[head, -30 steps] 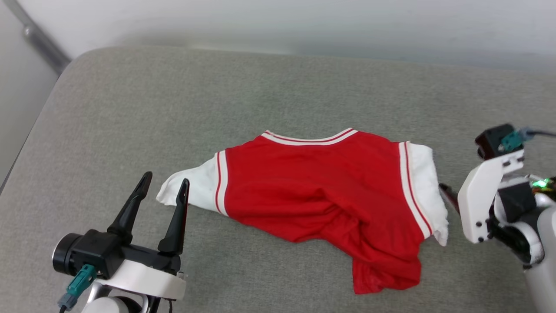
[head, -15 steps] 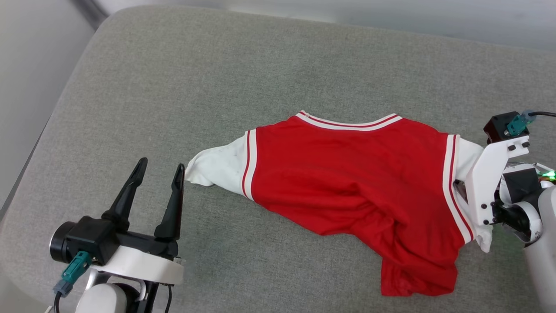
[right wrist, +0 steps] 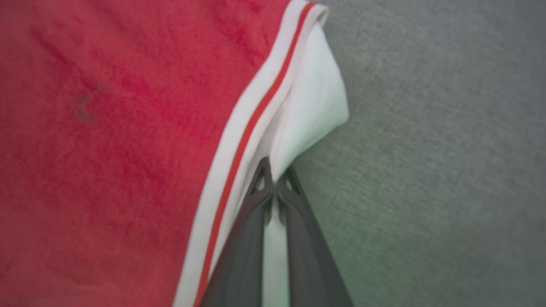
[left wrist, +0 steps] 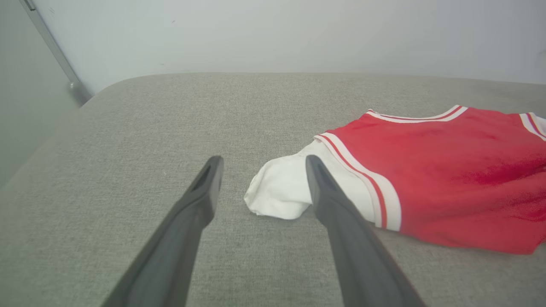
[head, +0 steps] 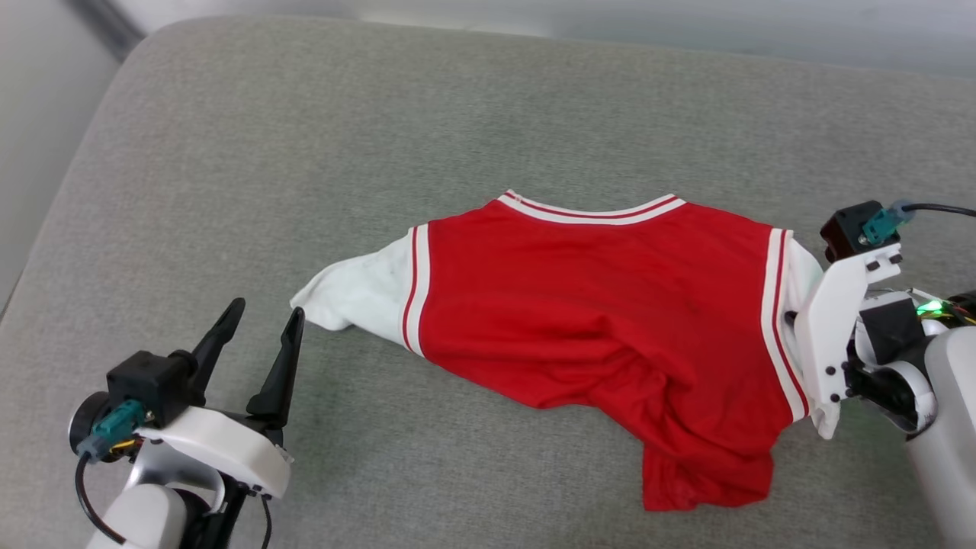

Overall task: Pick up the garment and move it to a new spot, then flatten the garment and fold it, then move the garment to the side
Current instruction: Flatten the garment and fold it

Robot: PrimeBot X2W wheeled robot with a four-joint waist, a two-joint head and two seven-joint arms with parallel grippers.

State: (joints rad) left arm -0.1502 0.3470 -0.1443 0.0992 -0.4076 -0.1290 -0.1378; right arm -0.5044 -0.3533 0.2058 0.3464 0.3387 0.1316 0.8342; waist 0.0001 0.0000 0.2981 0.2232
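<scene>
Pinching a fold of the white sleeve (right wrist: 311, 94), the right gripper (right wrist: 276, 170) has its two fingers pressed together with cloth between them. The grip sits just beside the red-and-white trim (right wrist: 251, 128) where the sleeve meets the red body of the shirt (head: 587, 305). In the right wrist view the sleeve rises from the fingertips and folds over to one side, with the red cloth spreading away on the other. From the head, a white bracket on that wrist covers the fingers, and the sleeve edge hangs just below it.

The left gripper (head: 267, 311) is open, its fingers (left wrist: 187, 226) spread wide and holding nothing. The other sleeve (left wrist: 281, 192) lies just ahead of its tips. In the left wrist view the sleeve's end sits between the two fingers and a little beyond them, nearer to the finger on the shirt's side. Whether that finger touches the cloth I cannot tell.

The shirt lies on the grey cushion (head: 381, 114), stretched from one gripper to the other. Its striped collar (head: 591, 213) is on the side away from both grippers. The lower red part is bunched and wrinkled, and one corner (head: 701, 480) trails back beside the right arm. A pale wall (left wrist: 273, 34) stands beyond the cushion.
</scene>
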